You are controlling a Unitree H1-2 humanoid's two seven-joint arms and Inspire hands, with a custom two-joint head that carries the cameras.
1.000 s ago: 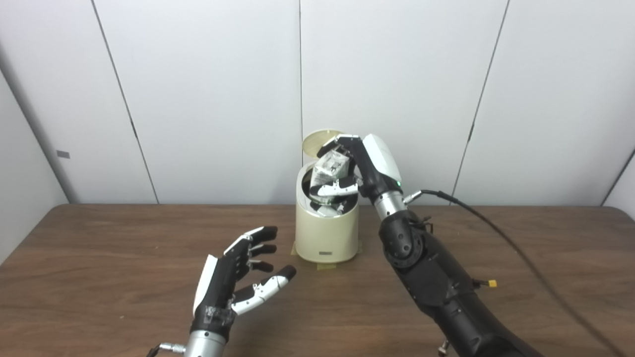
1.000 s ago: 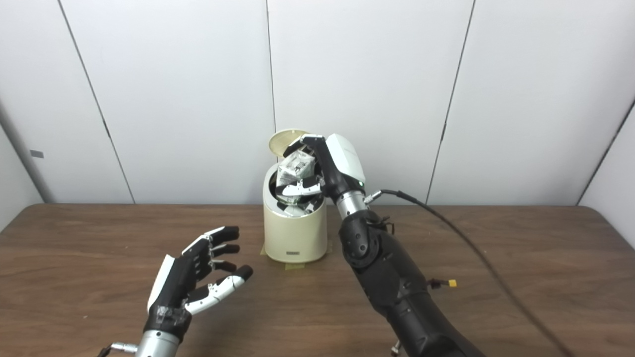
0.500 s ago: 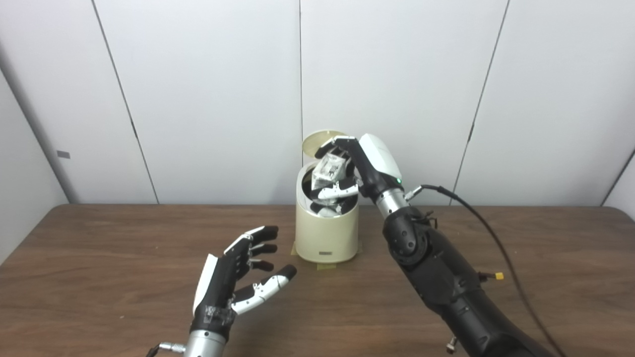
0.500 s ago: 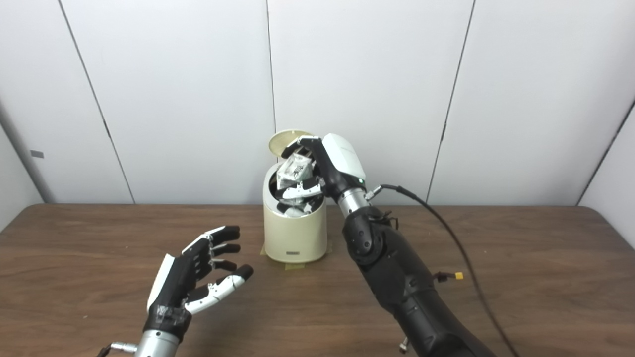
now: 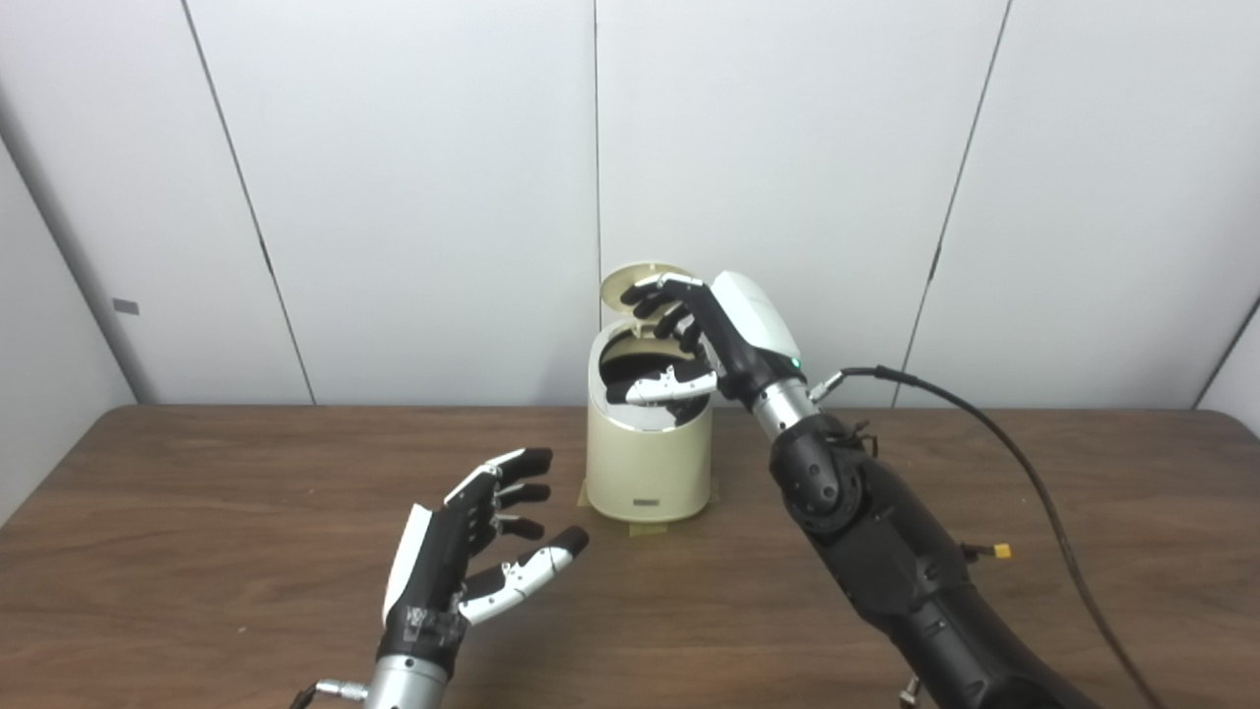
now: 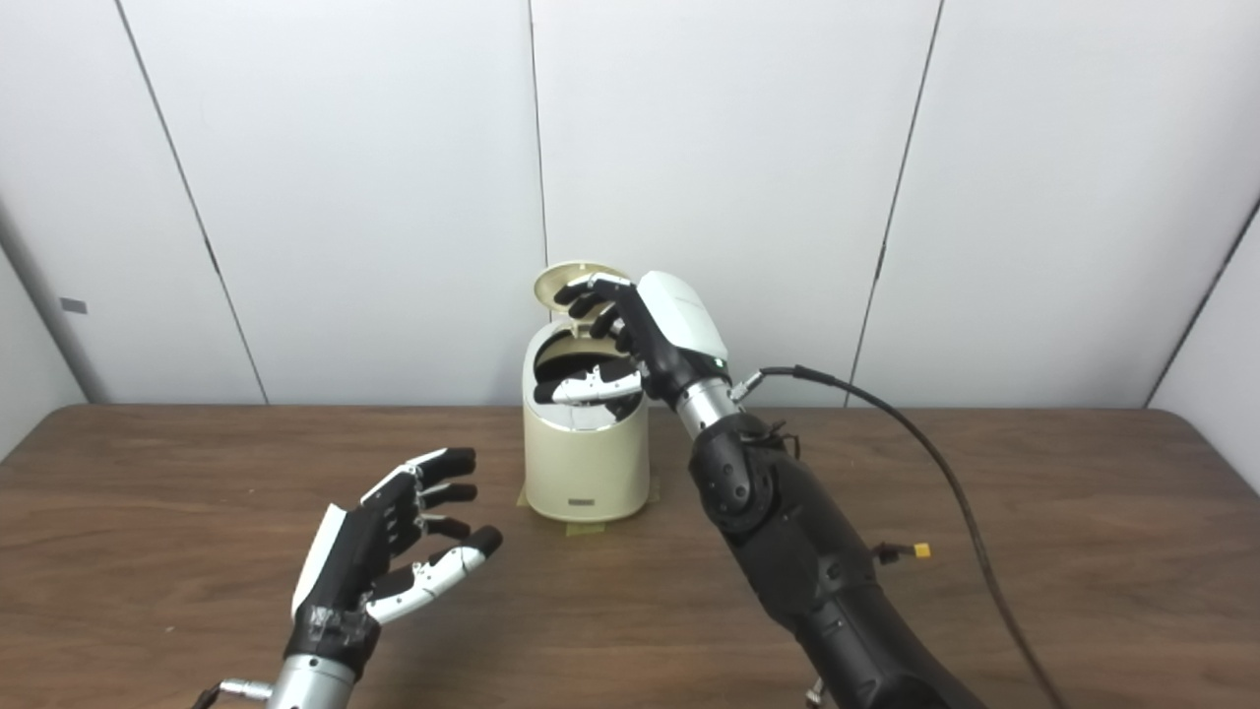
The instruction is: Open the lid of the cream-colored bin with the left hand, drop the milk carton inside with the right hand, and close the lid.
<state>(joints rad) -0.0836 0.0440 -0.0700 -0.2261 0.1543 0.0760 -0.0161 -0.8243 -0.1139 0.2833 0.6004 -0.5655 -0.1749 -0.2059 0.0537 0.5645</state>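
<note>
The cream-colored bin [image 5: 648, 463] stands at the back middle of the table, its round lid [image 5: 630, 281] tipped up behind the opening. My right hand [image 5: 704, 335] hovers over the bin's mouth, open, fingers spread, nothing in it. The milk carton is out of sight; the bin's dark inside shows no clear shape. My left hand [image 5: 472, 551] rests low over the table in front and left of the bin, open, palm turned toward it, apart from the bin.
Brown wooden table [image 5: 197, 512] with white wall panels behind. A black cable [image 5: 994, 433] runs from my right wrist off to the right. Tape patches [image 5: 645, 529] sit under the bin's base.
My right hand let go of the milk carton, which dropped out of sight into the bin; its fingers spread apart. The left hand stayed still.
</note>
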